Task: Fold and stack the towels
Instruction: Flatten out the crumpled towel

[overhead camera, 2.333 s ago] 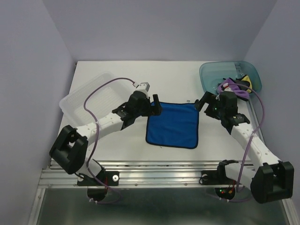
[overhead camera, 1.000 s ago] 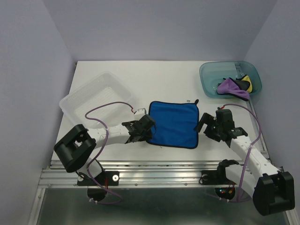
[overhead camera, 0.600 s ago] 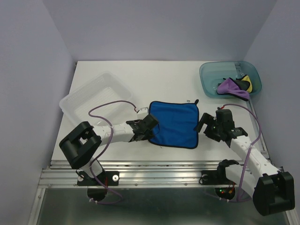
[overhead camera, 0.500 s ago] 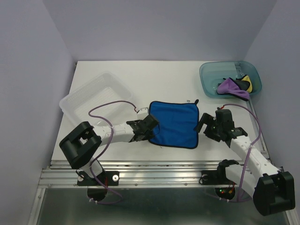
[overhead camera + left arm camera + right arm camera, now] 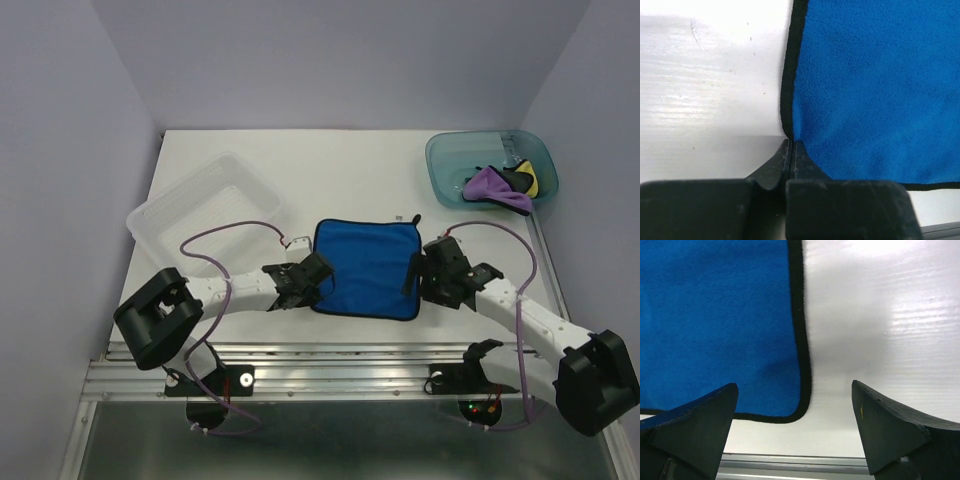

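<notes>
Blue square soft towel (image 5: 368,268) lies flat on the white table (image 5: 330,170), not folded yet. The left gripper (image 5: 791,150) pinches its left edge. The right gripper (image 5: 794,386) is spread wide over the near right corner. A purple towel (image 5: 488,183) and a yellow towel (image 5: 533,181) sit crumpled in the teal see-through tub (image 5: 445,158).

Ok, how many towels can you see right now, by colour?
Blue towel: 1, spread flat
Purple towel: 1, in the teal tub
Yellow towel: 1, in the same tub, partly showing black
Total: 3
</notes>
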Controlling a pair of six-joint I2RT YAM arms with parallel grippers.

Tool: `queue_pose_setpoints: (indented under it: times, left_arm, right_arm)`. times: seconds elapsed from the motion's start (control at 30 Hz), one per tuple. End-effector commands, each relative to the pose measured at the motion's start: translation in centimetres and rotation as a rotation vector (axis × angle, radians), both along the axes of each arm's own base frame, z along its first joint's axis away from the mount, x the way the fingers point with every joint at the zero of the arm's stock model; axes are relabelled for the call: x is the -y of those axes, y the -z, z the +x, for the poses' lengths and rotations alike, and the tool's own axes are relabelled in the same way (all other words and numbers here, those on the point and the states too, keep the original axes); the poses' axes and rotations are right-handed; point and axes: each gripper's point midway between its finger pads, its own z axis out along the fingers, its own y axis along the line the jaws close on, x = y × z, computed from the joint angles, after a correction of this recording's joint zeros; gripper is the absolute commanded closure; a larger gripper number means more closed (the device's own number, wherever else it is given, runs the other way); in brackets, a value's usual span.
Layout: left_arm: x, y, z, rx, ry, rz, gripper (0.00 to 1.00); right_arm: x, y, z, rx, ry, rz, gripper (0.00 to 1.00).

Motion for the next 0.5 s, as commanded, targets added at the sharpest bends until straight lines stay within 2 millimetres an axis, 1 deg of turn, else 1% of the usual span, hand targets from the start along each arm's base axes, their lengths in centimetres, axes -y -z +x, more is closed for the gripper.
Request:
queue_pose_setpoints:
  times: [0.0, 0.07, 0.1, 0.17, 0.2, 0.23, 0.27, 0.3, 0.37, 0.4, 0.47]
  left_arm:
    - [-2.5, 0.9, -1.7, -0.036, -0.001, 0.077, 1.0]
    - [-2.1, 0.7, -1.7, -0.029, 0.007, 0.054, 1.0]
    - [-2.0, 0.7, -1.7, -0.029, 0.012, 0.048, 1.0]
    - [-1.6, 0.6, -1.7, -0.028, 0.023, 0.035, 1.0]
    - [-1.6, 0.6, -1.7, -0.028, 0.024, 0.032, 1.0]
    - [-1.5, 0.6, -1.7, -0.028, 0.025, 0.032, 1.0]
    - [-1.5, 0.6, -1.7, -0.026, 0.025, 0.03, 1.0]
    - [-1.5, 0.7, -1.7, -0.026, 0.025, 0.03, 1.0]
    - [-1.6, 0.8, -1.8, -0.028, 0.024, 0.031, 1.0]
    - [-1.6, 0.9, -1.9, -0.03, 0.024, 0.029, 1.0]
    - [-1.7, 1.0, -1.9, -0.032, 0.023, 0.031, 1.0]
  right_arm:
    - [0.6, -0.6, 0.2, -0.001, 0.057, -0.069, 0.01]
    - [0.4, -0.1, -0.4, -0.019, 0.047, -0.083, 0.03]
    - [-0.2, 0.1, -0.7, -0.029, 0.029, -0.073, 0.05]
    - [-0.6, 0.2, -1.0, -0.04, 0.016, -0.078, 0.09]
    - [-0.6, 0.5, -1.3, -0.051, 0.012, -0.1, 0.12]
    - [-0.5, 0.6, -1.5, -0.057, 0.016, -0.11, 0.12]
    - [-0.5, 0.7, -1.5, -0.062, 0.016, -0.115, 0.16]
    - [-0.6, 0.7, -1.6, -0.063, 0.016, -0.114, 0.25]
    - [-0.7, 0.6, -1.7, -0.057, 0.019, -0.105, 0.28]
    - [-0.7, 0.5, -1.7, -0.056, 0.019, -0.099, 0.32]
    - [-0.7, 0.4, -1.9, -0.05, 0.021, -0.09, 0.33]
